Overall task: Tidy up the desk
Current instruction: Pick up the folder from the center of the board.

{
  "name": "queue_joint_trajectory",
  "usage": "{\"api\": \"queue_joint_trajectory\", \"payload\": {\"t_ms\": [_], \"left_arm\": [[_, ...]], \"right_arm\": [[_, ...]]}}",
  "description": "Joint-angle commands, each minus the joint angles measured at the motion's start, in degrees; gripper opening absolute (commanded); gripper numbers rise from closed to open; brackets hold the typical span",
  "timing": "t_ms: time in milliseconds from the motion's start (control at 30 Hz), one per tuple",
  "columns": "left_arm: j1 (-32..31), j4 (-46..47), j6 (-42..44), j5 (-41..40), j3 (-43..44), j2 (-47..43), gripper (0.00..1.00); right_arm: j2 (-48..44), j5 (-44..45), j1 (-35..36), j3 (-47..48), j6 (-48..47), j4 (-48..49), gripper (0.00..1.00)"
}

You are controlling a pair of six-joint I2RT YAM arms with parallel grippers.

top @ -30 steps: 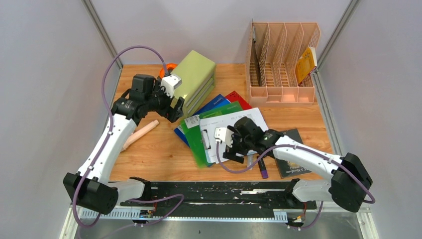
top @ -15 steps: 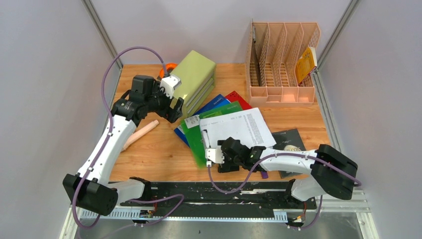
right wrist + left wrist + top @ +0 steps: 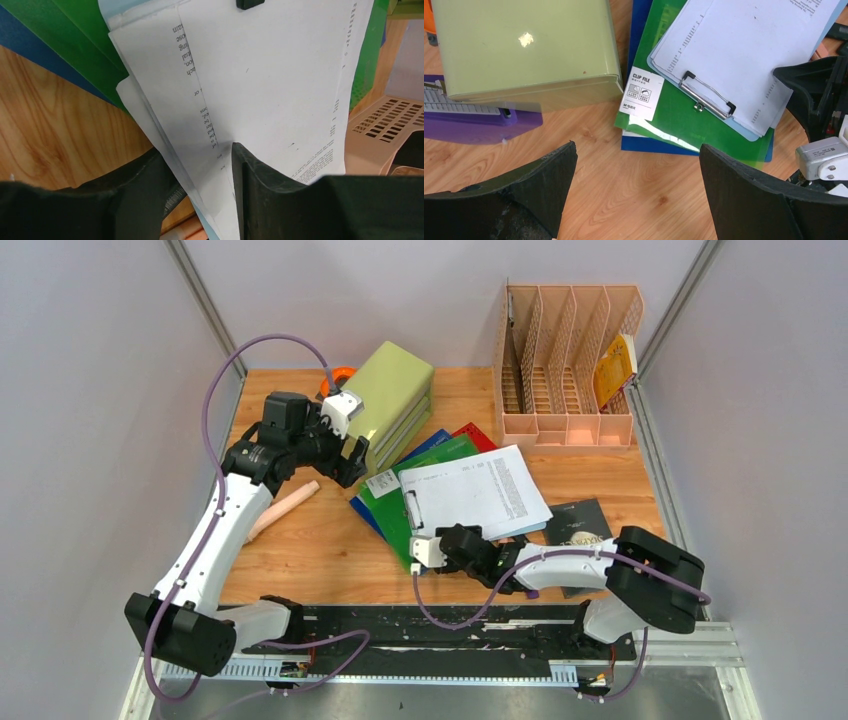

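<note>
White paper on the clipboard [image 3: 470, 498] sat pinched in my right gripper [image 3: 200, 165]; left gripper [image 3: 636, 192] gaped. Next, probably a lift toward the rack [image 3: 568, 360].

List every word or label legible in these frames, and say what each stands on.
"CLIP FILE": white sticker on the green folder.
"M&G" seemingly below it; rest of the sticker too small.
Printed sheets on the clipboard: only fragments, too small or cut off to read.
Dark book: gold lettering blurred.
Yellow packet in the rack: unreadable.

White arm links [image 3: 225, 520], black joints, purple cables [image 3: 215, 390], black claw fingers [image 3: 744, 200]
</note>
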Motion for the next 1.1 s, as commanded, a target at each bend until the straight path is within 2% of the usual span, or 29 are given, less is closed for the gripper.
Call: {"api": "queue_joint_trajectory", "payload": {"t_ms": [0, 100, 367, 567, 733, 1067], "left_arm": [[-0.3, 1.9, -0.5, 0.7, 0.5, -1.4, 1.0], [-0.3, 2.0, -0.5, 0.6, 0.6, -0.9, 1.0], [-0.3, 1.9, 0.0, -0.2, 1.4, 1.0, 1.0], [-0.4, 1.8, 0.3, 0.4, 2.2, 2.9, 1.0], [-0.6, 1.2, 0.9, 3.3, 2.5, 4.0, 1.0], [-1.9, 2.1, 2.5, 8.6, 0.9, 3.3, 1.0]], "right_arm": [[-2.4, 4.3, 0.4, 0.0, -1.5, 4.0, 0.42], [-4.5, 4.4, 0.5, 0.1, -2.3, 3.3, 0.29], [-10.0, 0.1, 1.2, 1.6, -2.0, -5.5, 0.01], [-12.7, -4.2, 1.4, 2.4, -2.0, -11.2, 0.0], [-13.7, -5.3, 1.4, 3.3, -1.5, -14.0, 0.12], [-14.4, -6.9, 1.4, 3.5, -1.0, -16.2, 0.12]]}}
